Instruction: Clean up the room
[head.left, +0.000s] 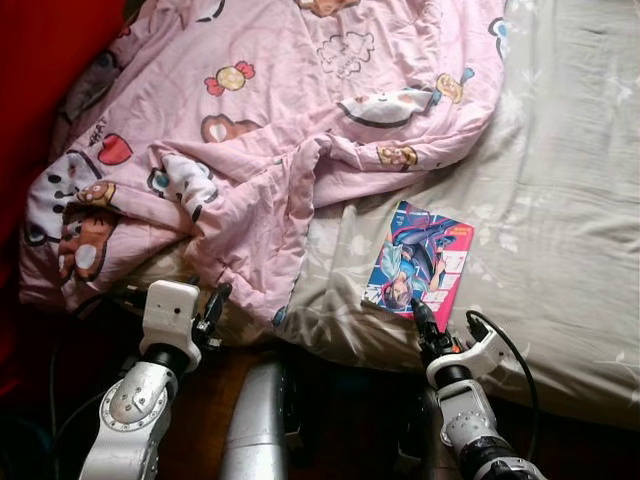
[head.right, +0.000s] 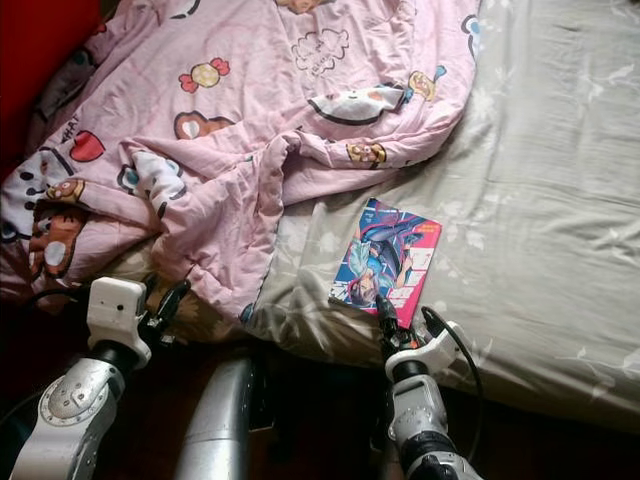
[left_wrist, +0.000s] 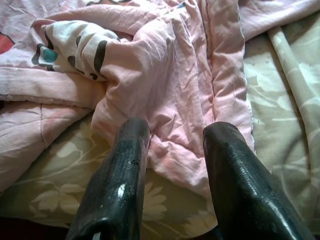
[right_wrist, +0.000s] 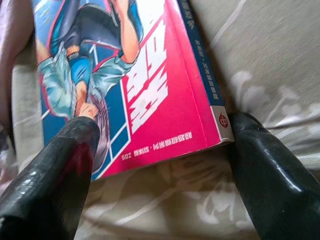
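A bed (head.left: 570, 200) with a pale grey flower-print sheet takes up the right and centre of the frame. A crumpled pink quilt (head.left: 280, 110) with cartoon animals and sweets covers the upper left, and one thick fold of it hangs down over the bed edge at lower centre left. A red surface (head.left: 40, 60) stands at the far upper left, beside the quilt. Dark floor (head.left: 350, 420) runs along the bottom.

A book (head.left: 420, 258) with a red and blue comic cover lies flat on the sheet, right of centre, just beside the quilt's fold and near the bed edge.

The right tool (right_wrist: 160, 145) sits at the book's near edge, fingers spread wide, one over the cover and one just past the spine. The left tool (left_wrist: 175, 145) is low left, fingers moderately apart, facing the hanging quilt fold.
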